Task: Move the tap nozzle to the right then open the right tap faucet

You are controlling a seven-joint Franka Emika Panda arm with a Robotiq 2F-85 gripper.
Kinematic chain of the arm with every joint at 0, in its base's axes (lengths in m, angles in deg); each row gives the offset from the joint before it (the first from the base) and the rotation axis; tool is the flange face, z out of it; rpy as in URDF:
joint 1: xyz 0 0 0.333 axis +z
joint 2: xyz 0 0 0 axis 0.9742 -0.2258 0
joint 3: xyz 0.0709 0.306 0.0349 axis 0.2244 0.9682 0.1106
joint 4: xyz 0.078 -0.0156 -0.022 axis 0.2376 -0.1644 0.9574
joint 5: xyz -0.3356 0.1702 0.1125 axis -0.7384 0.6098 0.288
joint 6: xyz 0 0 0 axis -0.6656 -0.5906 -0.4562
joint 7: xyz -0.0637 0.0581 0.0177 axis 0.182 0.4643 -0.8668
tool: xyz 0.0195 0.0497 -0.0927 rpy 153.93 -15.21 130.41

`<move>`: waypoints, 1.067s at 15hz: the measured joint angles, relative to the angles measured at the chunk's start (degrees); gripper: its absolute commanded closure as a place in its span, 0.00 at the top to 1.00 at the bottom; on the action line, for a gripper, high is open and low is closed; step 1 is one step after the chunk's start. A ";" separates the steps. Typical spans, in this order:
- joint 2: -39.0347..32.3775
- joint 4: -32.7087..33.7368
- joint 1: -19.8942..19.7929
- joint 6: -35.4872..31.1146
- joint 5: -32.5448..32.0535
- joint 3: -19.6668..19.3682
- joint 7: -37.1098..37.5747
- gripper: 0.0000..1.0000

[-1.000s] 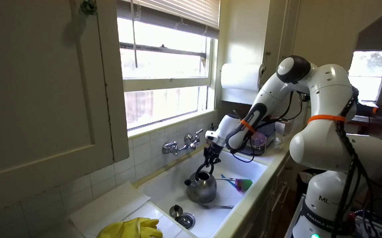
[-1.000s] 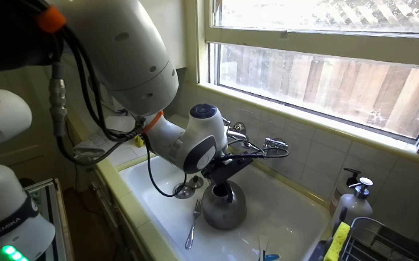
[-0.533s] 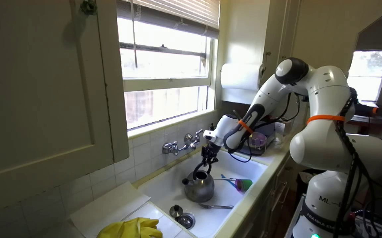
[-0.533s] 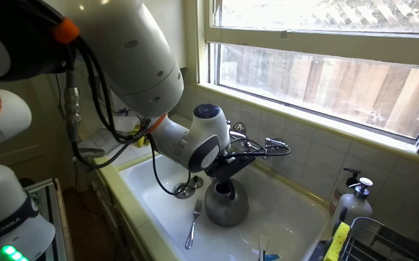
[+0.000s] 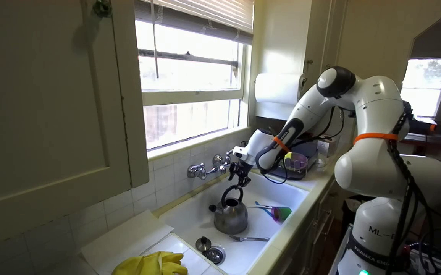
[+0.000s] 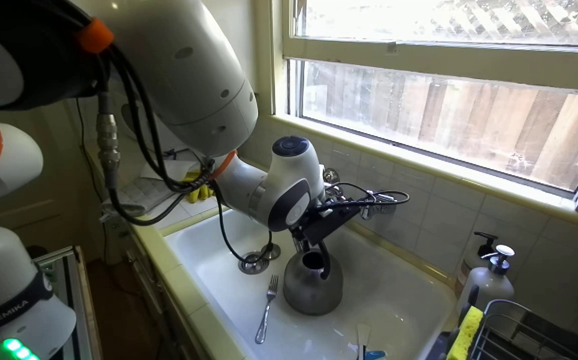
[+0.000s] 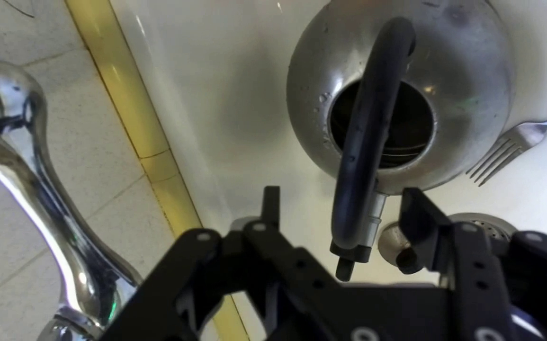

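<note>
Over sink [image 7: 207, 109], tool [image 7: 343, 206] spread wide, gap each side of kettle handle [image 7: 372, 118]; chrome tap [image 7: 58, 218] past yellow edge [image 7: 129, 94].

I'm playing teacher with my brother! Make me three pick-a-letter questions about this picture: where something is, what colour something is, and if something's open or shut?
1. Where's the fork?
A) on the sill
B) in the sink
C) on the floor

2. What colour is the sponge?
A) pink
B) blue
C) yellow

3. How is the gripper?
A) open
B) shut
C) holding the fork

Right letters:
1: B, it lies there beside the kettle.
2: C, its bright yellow shows in an exterior view.
3: A, its fingers stand apart in the wrist view.
</note>
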 measured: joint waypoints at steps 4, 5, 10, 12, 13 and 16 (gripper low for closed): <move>0.65 -0.08 -1.10 -0.98 0.03 1.04 0.49 1.00; 1.25 -0.30 -1.25 -1.57 0.03 0.91 0.86 1.00; 10.03 -3.53 2.38 -7.09 2.31 -7.11 8.07 1.00; 14.89 -4.59 8.10 -7.54 4.73 -14.34 11.59 1.00; 17.19 -5.06 11.47 -7.52 5.96 -18.25 13.38 1.00; 22.77 -6.01 21.62 -5.95 6.21 -29.60 22.16 1.00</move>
